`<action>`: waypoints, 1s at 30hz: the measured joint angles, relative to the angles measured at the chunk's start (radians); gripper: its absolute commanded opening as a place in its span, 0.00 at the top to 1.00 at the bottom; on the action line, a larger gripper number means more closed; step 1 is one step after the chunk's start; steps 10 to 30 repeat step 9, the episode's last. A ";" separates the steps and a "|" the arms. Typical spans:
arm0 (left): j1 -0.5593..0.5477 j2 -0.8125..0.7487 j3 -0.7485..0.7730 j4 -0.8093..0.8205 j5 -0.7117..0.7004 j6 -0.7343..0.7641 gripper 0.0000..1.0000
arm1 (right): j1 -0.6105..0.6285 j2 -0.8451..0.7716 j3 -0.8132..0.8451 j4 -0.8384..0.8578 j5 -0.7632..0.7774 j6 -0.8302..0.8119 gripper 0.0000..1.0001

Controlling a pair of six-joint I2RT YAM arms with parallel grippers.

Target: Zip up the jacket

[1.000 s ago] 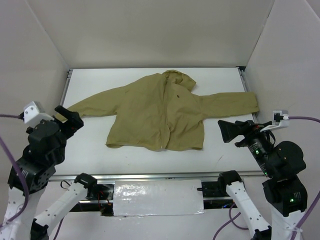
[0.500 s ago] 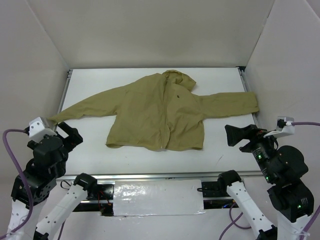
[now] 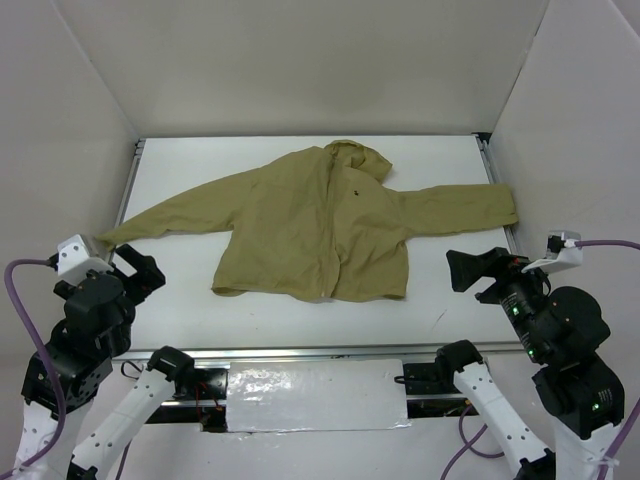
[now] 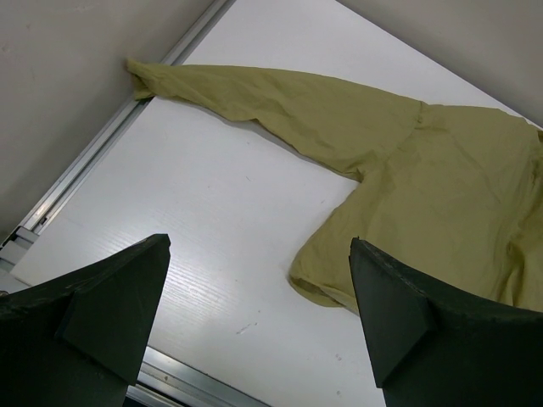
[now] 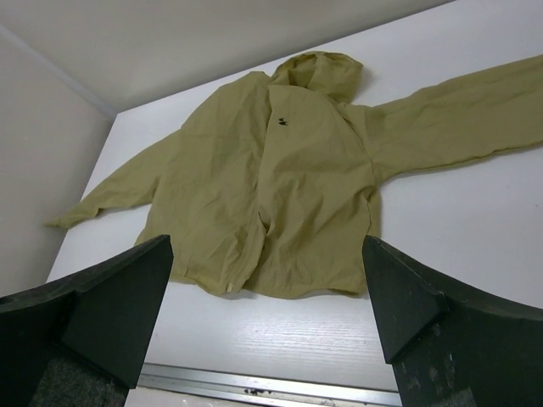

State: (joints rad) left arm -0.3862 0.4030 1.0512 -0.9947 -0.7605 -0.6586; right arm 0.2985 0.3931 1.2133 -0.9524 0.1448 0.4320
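Note:
The khaki hooded jacket point(image 3: 320, 225) lies flat on the white table point(image 3: 180, 300), front up, hood at the far side and sleeves spread left and right. Its front seam runs down the middle and gapes a little near the hem. My left gripper point(image 3: 140, 268) is open and empty, hovering near the table's front left below the left sleeve cuff; in the left wrist view point(image 4: 259, 246) it faces the jacket's point(image 4: 441, 186) left hem corner. My right gripper point(image 3: 468, 270) is open and empty at the front right; in the right wrist view point(image 5: 267, 244) it faces the jacket point(image 5: 280, 186).
White walls close in the table on the left, back and right. Metal rails run along the left edge point(image 3: 130, 180), the right edge point(image 3: 490, 160) and the near edge point(image 3: 320, 352). A white foil-like panel point(image 3: 315, 395) sits between the arm bases.
My left gripper has pulled back from the left sleeve cuff toward the near edge. My right gripper has shifted slightly to the right. The jacket has not moved.

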 measured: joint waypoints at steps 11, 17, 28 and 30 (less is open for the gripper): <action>0.000 0.000 -0.001 0.001 -0.001 0.000 0.01 | 0.003 0.000 -0.004 0.000 0.001 0.000 0.00; 0.000 0.000 -0.001 0.001 -0.001 0.000 0.01 | 0.003 0.000 -0.004 0.000 0.001 0.000 0.00; 0.000 0.000 -0.001 0.001 -0.001 0.000 0.01 | 0.003 0.000 -0.004 0.000 0.001 0.000 0.00; 0.000 0.000 -0.001 0.001 -0.001 0.000 0.01 | 0.003 0.000 -0.004 0.000 0.001 0.000 0.00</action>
